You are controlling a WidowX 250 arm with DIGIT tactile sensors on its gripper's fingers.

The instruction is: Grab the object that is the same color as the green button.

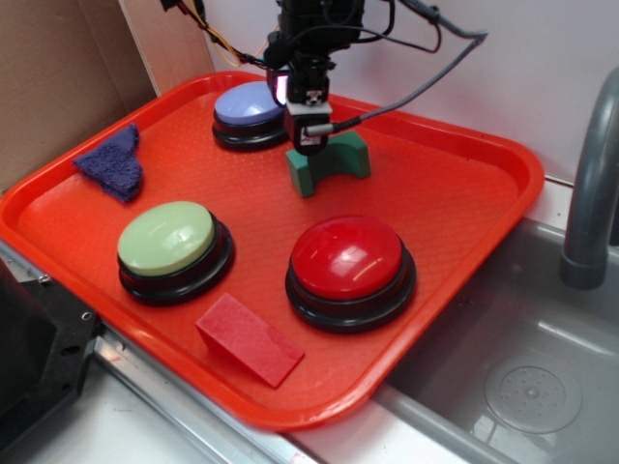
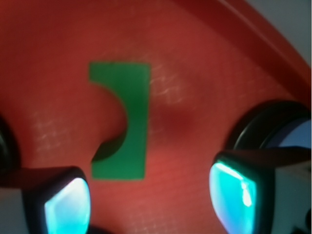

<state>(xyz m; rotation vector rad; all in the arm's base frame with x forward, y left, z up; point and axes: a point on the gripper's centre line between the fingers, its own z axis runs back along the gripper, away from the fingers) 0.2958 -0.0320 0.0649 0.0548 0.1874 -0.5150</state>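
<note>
The object, a small dark green bridge block [image 1: 329,162] with an arch cut-out, lies on the red tray [image 1: 455,203] between the back button and the red one. My gripper [image 1: 308,135] hovers just over its back-left part. In the wrist view the same block [image 2: 127,122] lies flat, arch facing left, above and between my open fingertips [image 2: 68,207], which glow cyan; nothing sits between them. The pale green button [image 1: 166,238] stands on its black base at the front left of the tray, far from the gripper.
A lavender-blue button [image 1: 250,104] sits close behind the gripper, a red button [image 1: 346,257] in front of the block. A red wedge [image 1: 250,339] lies near the tray's front rim, a purple-blue triangular piece [image 1: 114,160] at the left. A sink [image 1: 522,377] and grey pipe [image 1: 588,193] are at right.
</note>
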